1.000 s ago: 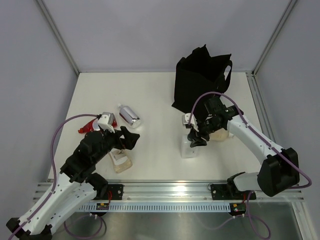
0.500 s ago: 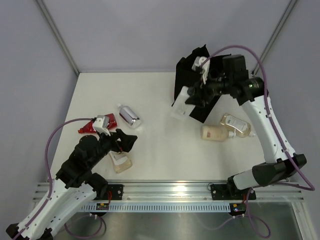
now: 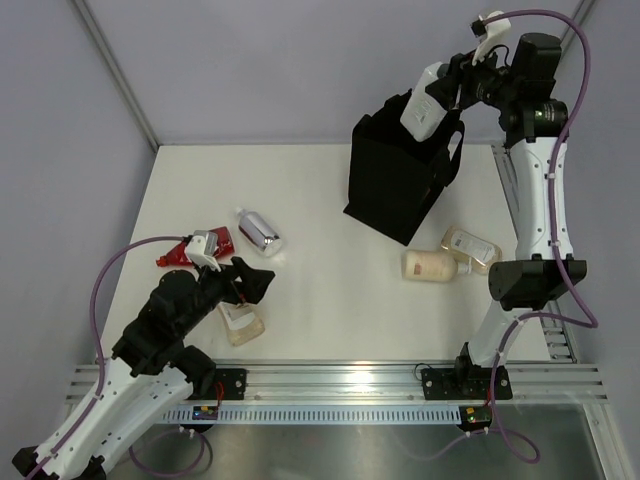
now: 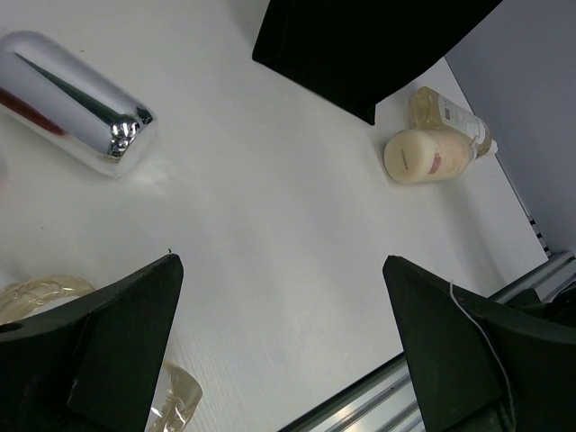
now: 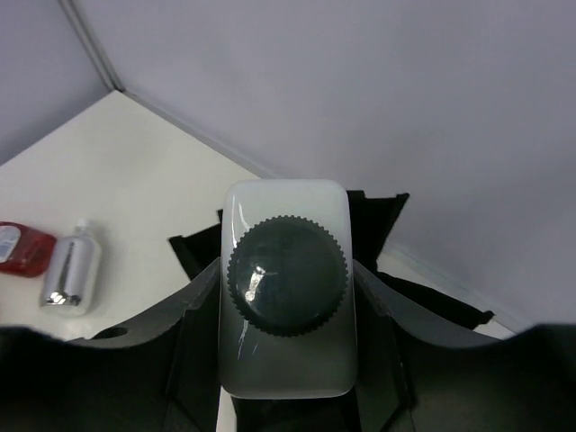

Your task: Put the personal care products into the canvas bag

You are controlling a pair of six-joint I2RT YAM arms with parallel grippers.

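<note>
The right gripper (image 3: pixel 448 88) is high in the upper right of the top view, clenched on the white squarish bottle (image 3: pixel 421 104). The right wrist view shows the bottle's ribbed black cap (image 5: pixel 288 275) facing the camera, with a dark finger pressed against each flat side. The bottle hangs over the far upper corner of the canvas bag (image 3: pixel 392 182), which stands upright on the table (image 3: pixel 320 290) right of centre. Whether the bottle is directly above the opening is hard to judge from this angle. Below the bag, toward the right edge of the top view, a beige bottle (image 3: pixel 430 265) lies on its side, touching a clear bottle (image 3: pixel 472 249) just beyond it. At centre left lies the silver cylinder (image 3: pixel 258 230), and the red tube (image 3: pixel 183 252) is near it on the left. The left gripper (image 3: pixel 256 280) hovers well above the table in the lower left. Its jaws are spread wide with nothing between them, and the left wrist view shows bare tabletop in the gap. Just beside it, lower in the frame, lies another pale clear bottle (image 3: pixel 241 323), partly hidden by the arm.
</note>
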